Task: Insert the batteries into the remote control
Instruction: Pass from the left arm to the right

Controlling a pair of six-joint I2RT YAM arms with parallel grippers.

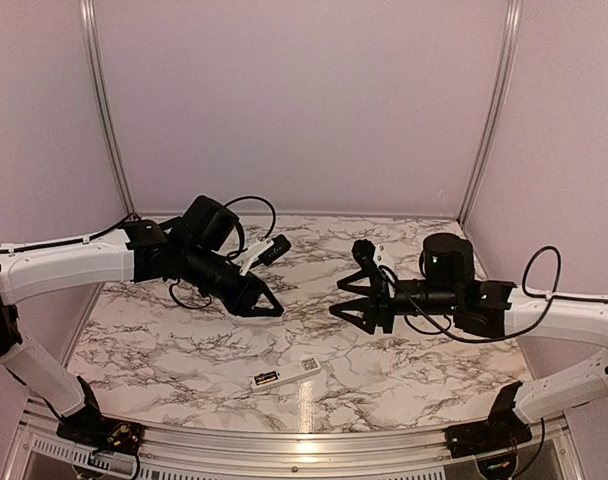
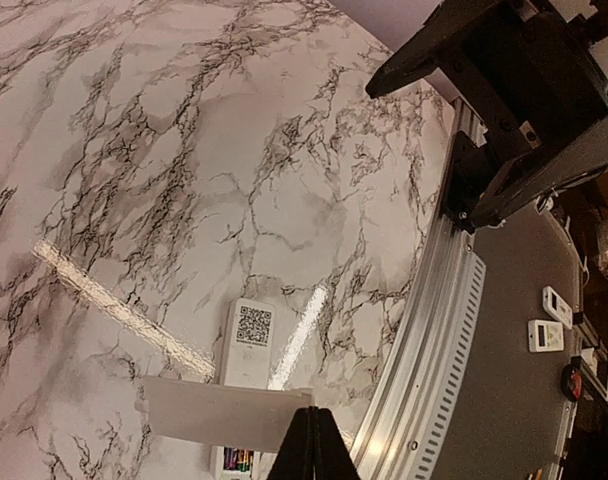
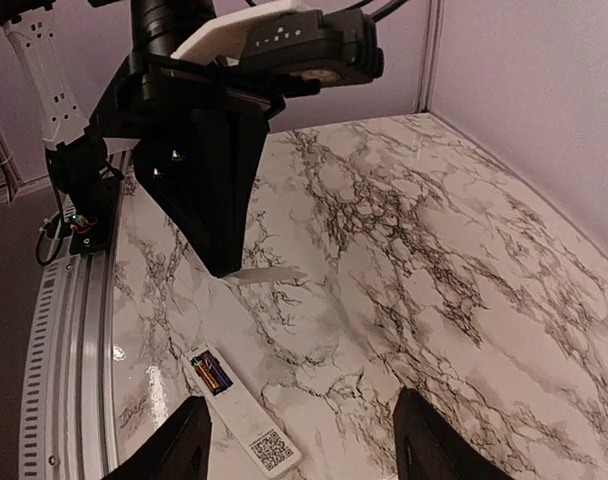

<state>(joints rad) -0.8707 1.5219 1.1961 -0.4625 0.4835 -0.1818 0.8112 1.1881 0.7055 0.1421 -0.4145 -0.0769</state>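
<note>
The remote control [image 1: 284, 375] lies back up near the table's front edge, with a QR label on it. Its compartment is uncovered, and the batteries [image 3: 212, 370] lie side by side inside, one golden and one dark. They also show at the bottom of the left wrist view as the batteries [image 2: 236, 460] in the remote control [image 2: 246, 345]. My left gripper [image 1: 276, 310] hovers above the remote, shut on a thin white cover plate [image 2: 219, 412] held by its edge. The right gripper [image 3: 302, 400] hangs open and empty over the table, right of the remote control [image 3: 239, 410]. It faces the left gripper [image 3: 219, 265] and its plate [image 3: 269, 274].
An aluminium rail [image 2: 434, 360] runs along the table's front edge. Beyond it, two small white devices [image 2: 547, 335] lie on a grey surface. Purple walls close the back and sides. The right arm's fingers [image 2: 504, 100] reach into the left wrist view at top right.
</note>
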